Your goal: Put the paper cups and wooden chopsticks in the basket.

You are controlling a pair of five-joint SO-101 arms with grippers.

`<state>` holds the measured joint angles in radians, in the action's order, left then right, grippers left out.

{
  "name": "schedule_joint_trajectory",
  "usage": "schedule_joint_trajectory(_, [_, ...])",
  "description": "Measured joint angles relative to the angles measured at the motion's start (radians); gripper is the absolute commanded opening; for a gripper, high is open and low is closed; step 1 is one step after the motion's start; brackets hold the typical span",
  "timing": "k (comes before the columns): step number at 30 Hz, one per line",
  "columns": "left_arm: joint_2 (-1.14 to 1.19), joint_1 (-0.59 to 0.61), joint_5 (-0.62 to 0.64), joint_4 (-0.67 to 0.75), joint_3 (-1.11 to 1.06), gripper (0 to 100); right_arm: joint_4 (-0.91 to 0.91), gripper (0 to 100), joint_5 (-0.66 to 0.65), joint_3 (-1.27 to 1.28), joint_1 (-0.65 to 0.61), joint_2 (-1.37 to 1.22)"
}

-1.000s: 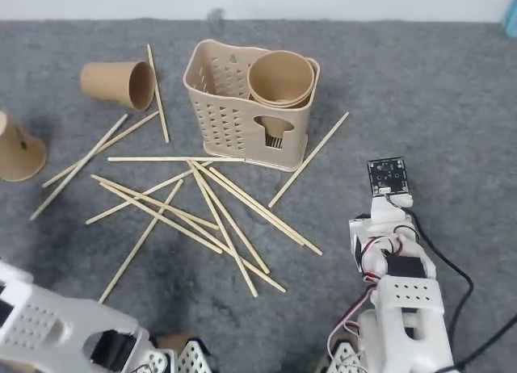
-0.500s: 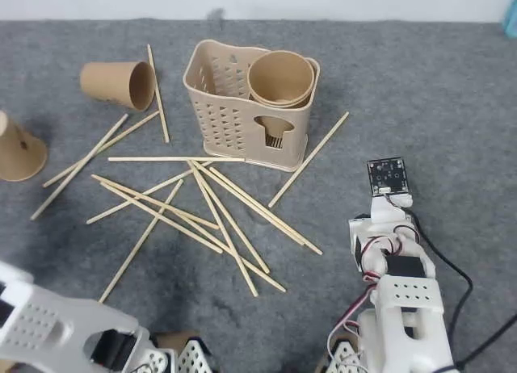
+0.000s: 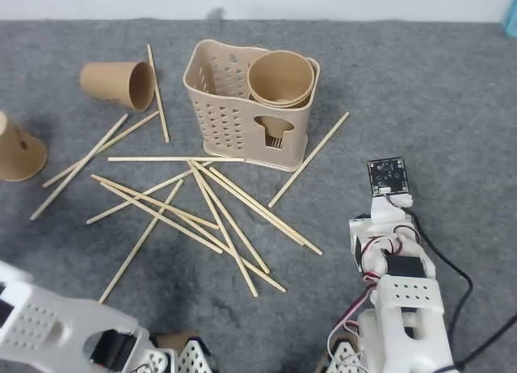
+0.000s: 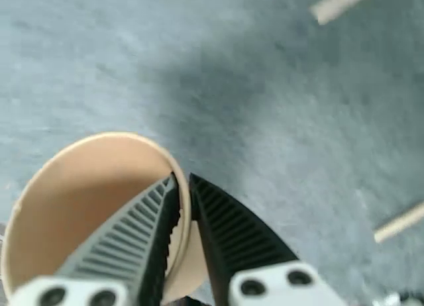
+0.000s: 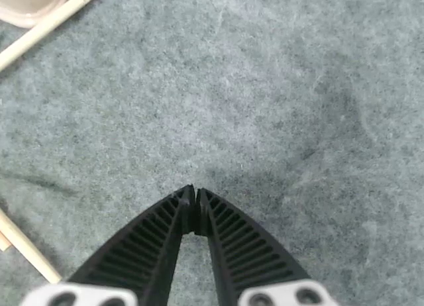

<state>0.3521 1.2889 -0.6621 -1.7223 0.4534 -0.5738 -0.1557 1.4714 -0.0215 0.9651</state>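
While the right claw (image 5: 194, 190) sits closed, the left claw (image 4: 183, 179) clamps a paper cup (image 4: 73, 206), mouth facing its wrist

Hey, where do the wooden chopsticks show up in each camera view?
High view: chopsticks scattered left of and in front of the basket, one at its right.
Left wrist view: two ends beyond the paper cup.
Right wrist view: one beside a corner of the basket, another end nearer the right hand.
Shared landmark: the grey carpet.

White perforated arms (image 3: 408, 296) with red-and-black wiring (image 3: 373, 260) and black ribbed fingers (image 5: 228, 243).
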Motion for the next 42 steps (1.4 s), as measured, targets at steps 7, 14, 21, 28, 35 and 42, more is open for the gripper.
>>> schedule_joint_trajectory(7, [0.0, 0.032, 0.203, 0.0, 0.204, 1, 0.0, 0.9, 0.0, 0.0, 0.0, 0.0])
schedule_joint_trajectory(14, [0.0, 0.084, 0.44, 0.0, 0.377, 1, 0.0, 0.9, 0.0, 0.0, 0.0, 0.0])
schedule_joint_trajectory(21, [0.0, 0.097, 0.502, 0.0, 0.459, 1, 0.0, 0.9, 0.0, 0.0, 0.0, 0.0])
schedule_joint_trajectory(28, [-0.172, 0.097, 0.503, -0.003, 0.477, 1, 0.0, 0.9, 0.0, 0.0, 0.0, 0.0])
schedule_joint_trajectory(35, [-0.456, 0.035, 0.503, -0.003, 0.216, 1, 0.0, 0.8, 0.0, 0.0, 0.0, 0.0])
schedule_joint_trajectory(42, [-0.812, -0.043, 0.503, 0.123, -0.198, 1, 0.0, 0.8, 0.0, 0.0, 0.0, 0.0])
